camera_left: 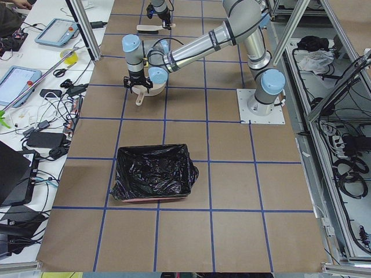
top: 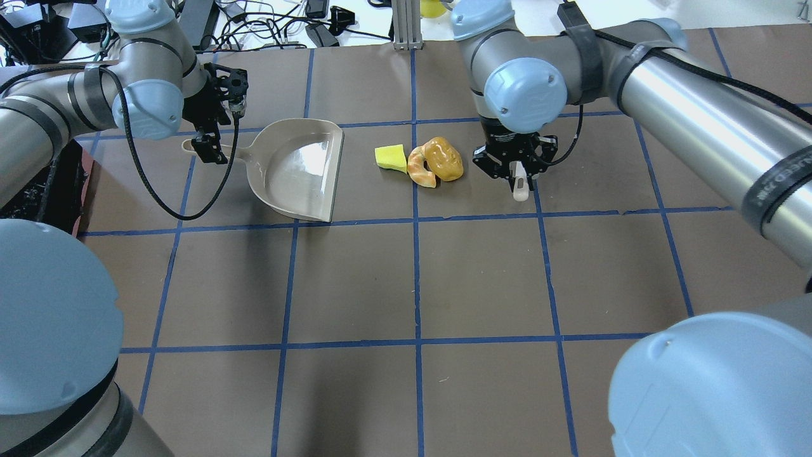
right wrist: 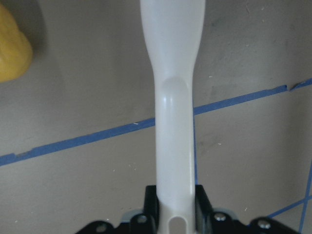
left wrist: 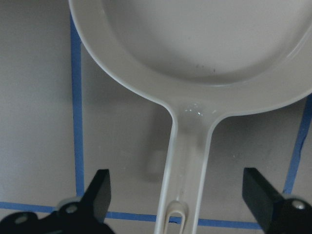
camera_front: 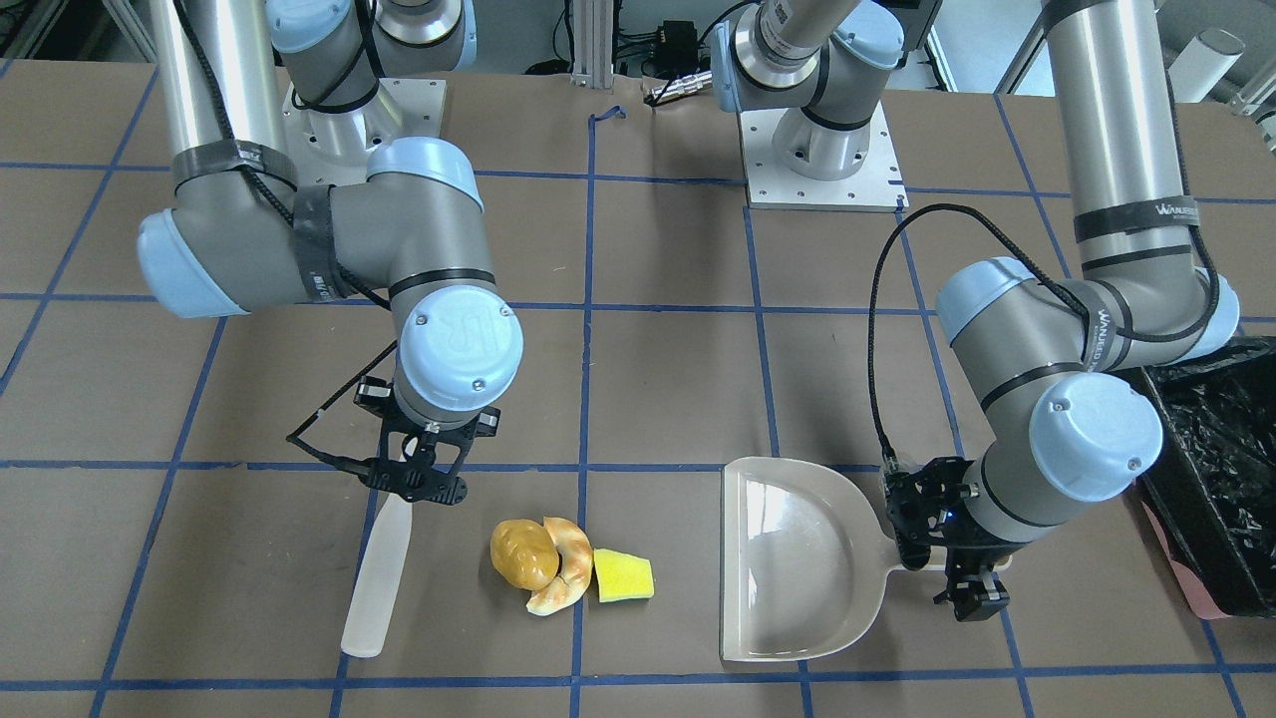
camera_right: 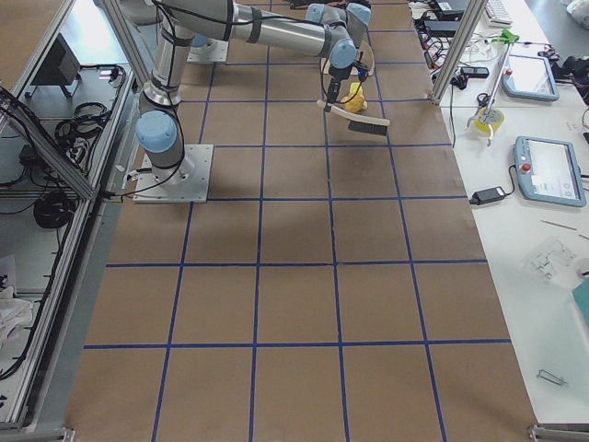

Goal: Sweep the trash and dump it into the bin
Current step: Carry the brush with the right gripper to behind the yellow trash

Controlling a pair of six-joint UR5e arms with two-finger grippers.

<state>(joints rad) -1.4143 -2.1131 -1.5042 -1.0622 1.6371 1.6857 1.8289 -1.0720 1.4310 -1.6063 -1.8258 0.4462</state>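
The trash lies bunched together on the table: a golden-brown lump (camera_front: 523,553), a tan croissant-like piece (camera_front: 565,578) and a yellow sponge wedge (camera_front: 623,575). My right gripper (camera_front: 414,479) is shut on the handle of a white brush (camera_front: 377,578), which hangs just beside the lump (top: 443,158). The beige dustpan (camera_front: 797,558) lies flat, its mouth facing the sponge (top: 390,157). My left gripper (left wrist: 187,195) is open, with its fingers on either side of the dustpan handle (left wrist: 187,170) and apart from it. The pink bin (camera_front: 1211,479) with its black bag stands behind my left arm.
The bin (camera_left: 153,179) sits well away from the dustpan (camera_left: 152,87), toward the robot's left end of the table. Both arm bases are bolted at the table's rear. Blue tape lines grid the brown tabletop.
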